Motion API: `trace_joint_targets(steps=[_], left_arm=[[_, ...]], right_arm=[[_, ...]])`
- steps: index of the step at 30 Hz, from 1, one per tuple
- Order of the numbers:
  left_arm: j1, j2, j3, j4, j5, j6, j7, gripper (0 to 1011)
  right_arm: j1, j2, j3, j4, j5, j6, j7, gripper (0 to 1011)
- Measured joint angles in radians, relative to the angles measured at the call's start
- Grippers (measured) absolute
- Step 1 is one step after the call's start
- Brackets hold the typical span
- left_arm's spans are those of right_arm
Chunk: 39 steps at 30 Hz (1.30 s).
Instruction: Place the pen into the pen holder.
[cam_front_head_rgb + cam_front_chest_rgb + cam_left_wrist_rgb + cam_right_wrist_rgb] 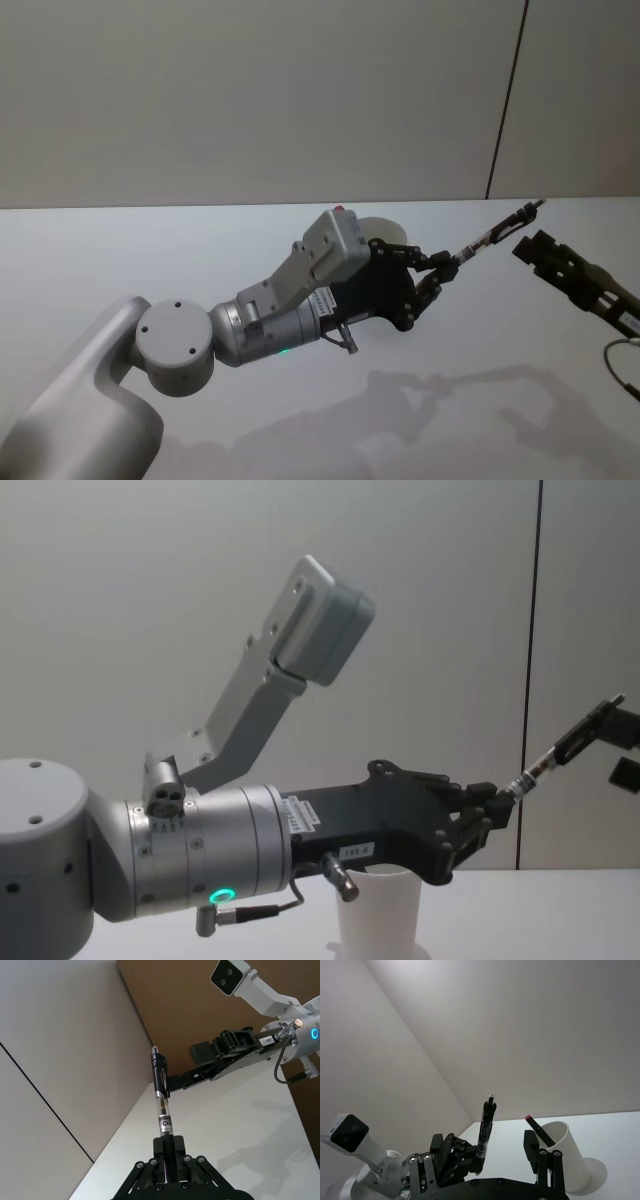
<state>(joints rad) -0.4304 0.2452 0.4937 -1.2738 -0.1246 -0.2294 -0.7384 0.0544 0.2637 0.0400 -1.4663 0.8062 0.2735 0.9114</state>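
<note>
Two grippers above a smooth matte white table [150, 250]; at left, left gripper [440, 270], black linkage fingers on a glossy grey cylindrical wrist, clamped on the lower end of the pen [495, 232]; pen raised off the table, slanting up toward the right; behind the left gripper, curved white rim of the pen holder [385, 230]; at right, right gripper [528, 250], black and boxy, fingers apart, just beside the pen's upper end.

From the chest: pen holder [380, 910] as a plain tapered paper cup standing on the table below the left gripper [495, 805]; green ring light on the wrist; small white sticker, unreadable; pen [560, 745] tip reaching the right gripper [625, 750].

From the left wrist: pen [161, 1100] with clear barrel, black clip and cap; printed label, partly legible as "ECI".

From the right wrist: pen holder [565, 1155] with a dark stick, reddish at its end, leaning at the rim.
</note>
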Motion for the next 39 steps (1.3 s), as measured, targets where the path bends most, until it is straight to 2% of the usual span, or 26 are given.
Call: trace_joint_targets(steps=[20,39], left_arm=[[0.000,0.000,0.000,0.000,0.000,0.000,0.000,132],[0.000,0.000,0.000,0.000,0.000,0.000,0.000,132]], right_arm=[[0.040,-0.033,-0.053,0.061,0.014,-0.081,-0.037,1002],[0.063,-0.040,-0.076,0.105,0.043,-0.119,-0.036,1002]])
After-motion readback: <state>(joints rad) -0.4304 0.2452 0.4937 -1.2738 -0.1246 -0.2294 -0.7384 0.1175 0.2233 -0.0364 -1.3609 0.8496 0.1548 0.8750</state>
